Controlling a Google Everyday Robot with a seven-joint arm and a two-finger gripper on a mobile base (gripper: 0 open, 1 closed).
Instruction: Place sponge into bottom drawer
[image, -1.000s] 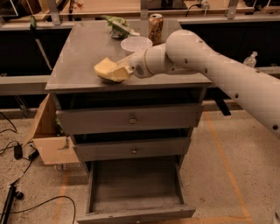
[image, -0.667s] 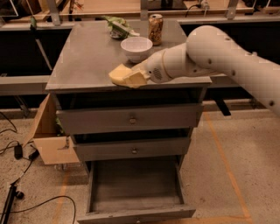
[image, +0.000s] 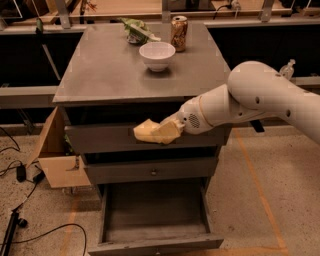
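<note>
Carrying entry: sponge (image: 146, 133), pale yellow, soft, wavy-edged. It sits in the air, level with the front of the top drawer (image: 100, 140), just in front of it and below the cabinet's top edge. Holder: gripper (image: 169, 131), clamped on the sponge's three o'clock end, its pale tips hard to tell from the block itself. The arm (image: 260, 97) reaches in from three o'clock. Destination: bottom drawer (image: 155, 212), at six o'clock from the sponge, pulled out, its flat grey floor showing. The middle drawer (image: 152, 171) is partly open and lies between sponge and destination. Step in hand, by judgement: transport, with the block off the cabinet (image: 100, 75) but not yet lowered and not yet released. Next move, by judgement: a descent toward six o'clock, kept out in front of the middle drawer's face and knob until the block is inside the walls of the open box, then letting go. The sponge appears to hang roughly over the drawer's width, so little sideways correction seems needed. Surroundings: on the cabinet top, a white bowl (image: 157, 54) at twelve o'clock from the sponge, a can (image: 179, 32) at one o'clock beyond it, and a green packet (image: 136, 29) near the bowl. A cardboard box (image: 57, 160) stands on the floor at eight o'clock, with cables (image: 20, 175) farther out the same way.
</note>
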